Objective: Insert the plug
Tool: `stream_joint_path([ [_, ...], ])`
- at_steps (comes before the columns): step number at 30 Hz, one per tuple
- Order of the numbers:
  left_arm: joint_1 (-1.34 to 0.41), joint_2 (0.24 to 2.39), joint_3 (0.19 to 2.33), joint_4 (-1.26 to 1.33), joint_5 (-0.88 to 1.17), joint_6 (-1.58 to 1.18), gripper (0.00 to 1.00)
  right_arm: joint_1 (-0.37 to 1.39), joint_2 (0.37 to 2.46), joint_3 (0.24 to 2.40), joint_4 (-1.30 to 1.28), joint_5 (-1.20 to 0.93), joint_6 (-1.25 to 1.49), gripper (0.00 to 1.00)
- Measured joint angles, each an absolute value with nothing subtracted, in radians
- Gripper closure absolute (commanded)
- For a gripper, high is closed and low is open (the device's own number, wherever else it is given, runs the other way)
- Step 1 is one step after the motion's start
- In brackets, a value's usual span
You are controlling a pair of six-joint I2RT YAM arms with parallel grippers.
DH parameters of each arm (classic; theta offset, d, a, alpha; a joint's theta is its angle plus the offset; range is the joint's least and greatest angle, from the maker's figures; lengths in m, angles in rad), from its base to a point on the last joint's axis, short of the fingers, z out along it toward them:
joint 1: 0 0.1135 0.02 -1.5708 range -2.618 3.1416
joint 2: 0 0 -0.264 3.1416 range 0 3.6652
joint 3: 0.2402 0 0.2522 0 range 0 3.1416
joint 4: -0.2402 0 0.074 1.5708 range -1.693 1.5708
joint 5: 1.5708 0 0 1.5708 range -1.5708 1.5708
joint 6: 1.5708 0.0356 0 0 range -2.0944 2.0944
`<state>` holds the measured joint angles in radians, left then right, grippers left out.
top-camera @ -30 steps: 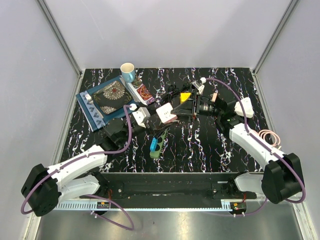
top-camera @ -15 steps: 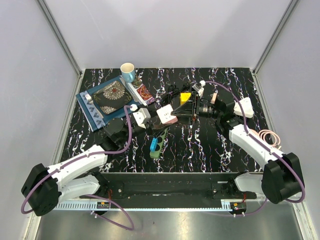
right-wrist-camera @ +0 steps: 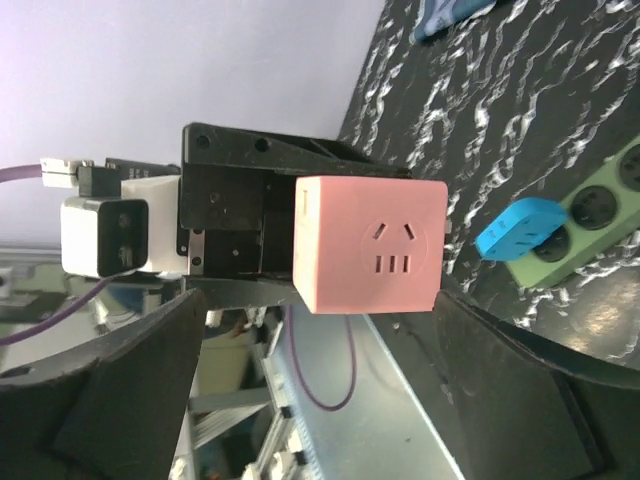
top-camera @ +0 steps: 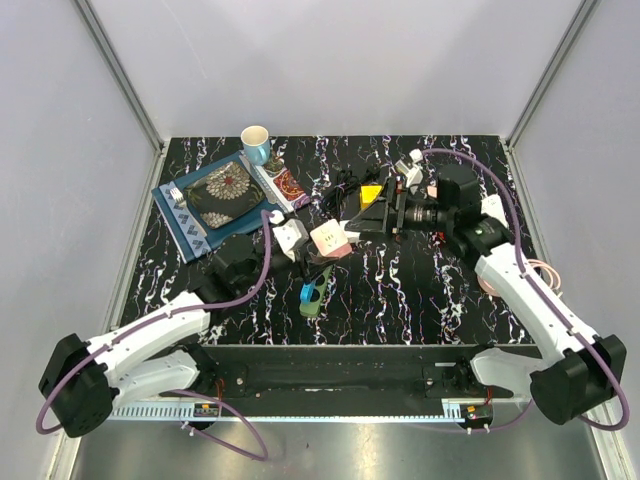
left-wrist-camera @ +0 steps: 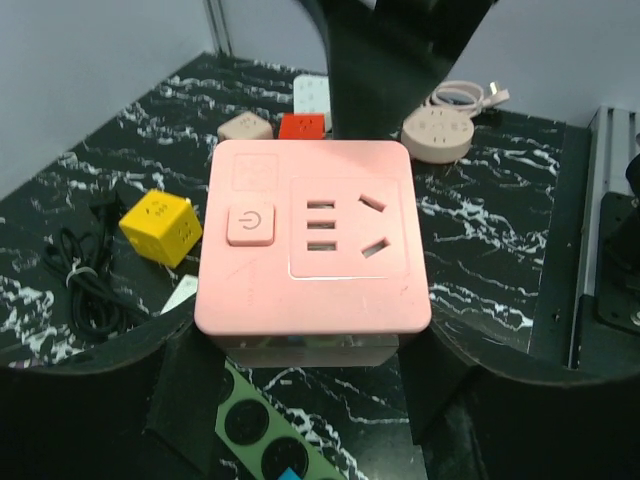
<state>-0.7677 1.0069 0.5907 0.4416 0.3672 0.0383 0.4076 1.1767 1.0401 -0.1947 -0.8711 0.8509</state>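
Holding the pink plug cube clamped in the left end effector above the counter, socket face toward the right end effector, whose jaws stand wide apart and clear of it, with the green power strip just below on the near side, nearest the left arm.

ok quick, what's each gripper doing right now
left gripper: closed on the pink cube-shaped plastic power socket
right gripper: open, fingers spread wide, holding nothing
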Motion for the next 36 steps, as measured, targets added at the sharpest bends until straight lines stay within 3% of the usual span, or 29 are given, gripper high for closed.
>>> stream_joint_path([
  [7,-0.813,0.990,0.635,0.209,0.267,0.072,1.00,0.495,1.192,1.251,-0.530,-0.614,0.579,0.00],
  [14,-0.853,0.990,0.658,0.117,0.189,0.079,1.00,0.617,1.303,1.385,-0.703,-0.400,0.427,0.00],
  [36,-0.909,1.026,0.739,-0.022,0.047,0.050,1.00,0.785,1.470,1.479,-0.775,-0.277,0.308,0.00],
])
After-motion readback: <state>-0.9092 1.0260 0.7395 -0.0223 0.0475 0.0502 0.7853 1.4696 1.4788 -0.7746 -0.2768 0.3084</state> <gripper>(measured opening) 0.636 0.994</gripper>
